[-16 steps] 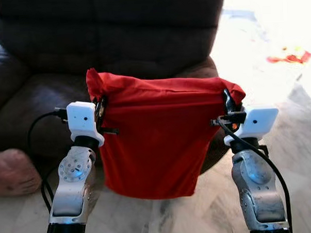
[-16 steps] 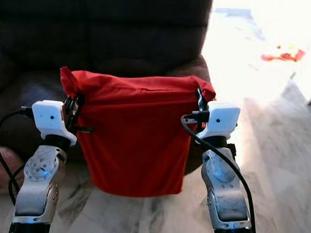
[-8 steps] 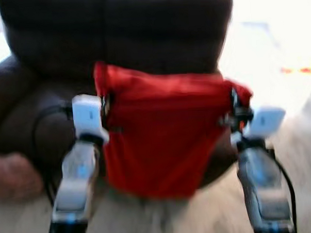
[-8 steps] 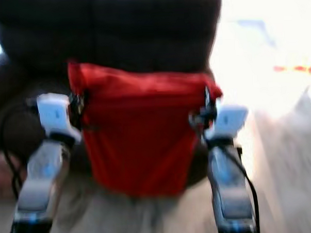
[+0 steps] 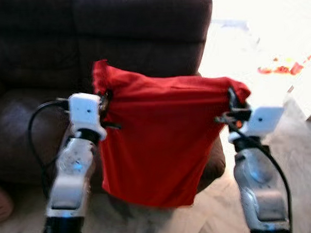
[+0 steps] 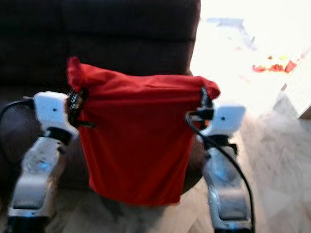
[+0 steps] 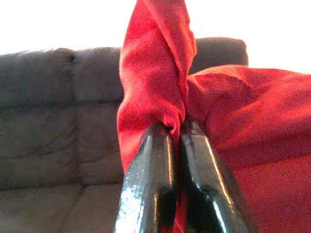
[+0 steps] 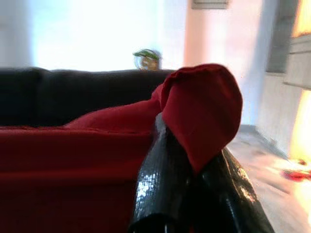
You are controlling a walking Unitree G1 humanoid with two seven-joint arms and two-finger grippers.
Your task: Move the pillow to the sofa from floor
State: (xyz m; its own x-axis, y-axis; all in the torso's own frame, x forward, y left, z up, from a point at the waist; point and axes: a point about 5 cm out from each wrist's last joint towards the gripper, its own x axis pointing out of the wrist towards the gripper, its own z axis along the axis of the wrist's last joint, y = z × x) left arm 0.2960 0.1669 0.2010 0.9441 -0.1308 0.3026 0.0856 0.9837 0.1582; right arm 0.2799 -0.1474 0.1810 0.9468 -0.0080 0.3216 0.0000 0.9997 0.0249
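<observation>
Pillow (image 5: 164, 142) in red cloth hangs off the floor (image 5: 301, 141), stretched between the robot's two raised arms, right in front of the dark brown sofa (image 5: 90, 42). The left tool (image 5: 104, 104) has its two black fingers (image 7: 150, 184) pinched tight on the pillow's upper left corner, a twist of cloth standing up above them. The right tool (image 5: 231, 107) is clamped the same way on the upper right corner, with the fabric bunched over its fingertips (image 8: 155, 179). The pillow sags limp below both grips, its lower edge over the sofa's front and the pale marbled floor. Something small and red (image 5: 280, 68) lies on the bright floor, well apart, to the right.
</observation>
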